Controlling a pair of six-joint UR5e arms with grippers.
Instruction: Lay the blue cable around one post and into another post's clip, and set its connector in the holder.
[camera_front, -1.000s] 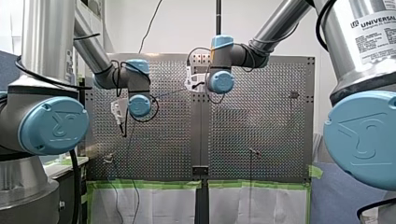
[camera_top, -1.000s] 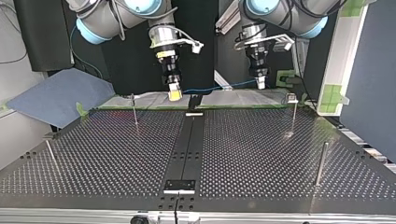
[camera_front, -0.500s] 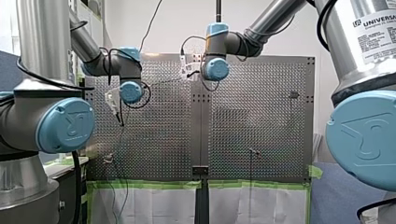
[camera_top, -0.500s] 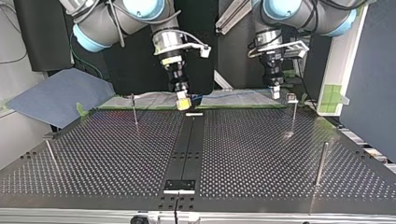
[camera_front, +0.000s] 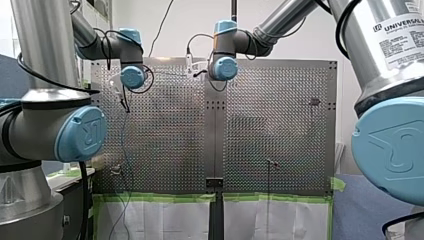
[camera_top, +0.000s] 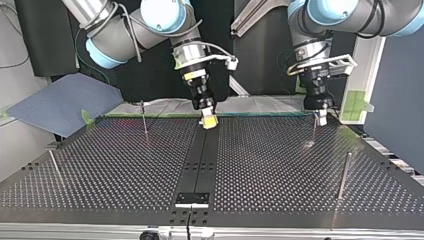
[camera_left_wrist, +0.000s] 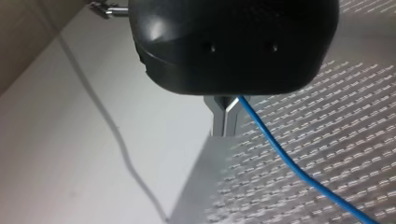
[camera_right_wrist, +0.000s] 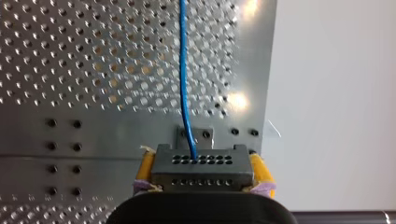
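You can read "UNIVERSAL" on my right arm's label (camera_front: 397, 30) in the front view. Only the right wrist view shows my right claw (camera_right_wrist: 204, 169) clamping the black connector (camera_right_wrist: 201, 161), blue cable (camera_right_wrist: 184, 79) running out over the desk (camera_right_wrist: 70, 70); the left wrist view shows my left claw (camera_left_wrist: 225, 122) pinching that cable.

My right end effector (camera_top: 209, 121) and my left end effector (camera_top: 321, 119) have come forward over the edge of the table (camera_top: 280, 165).
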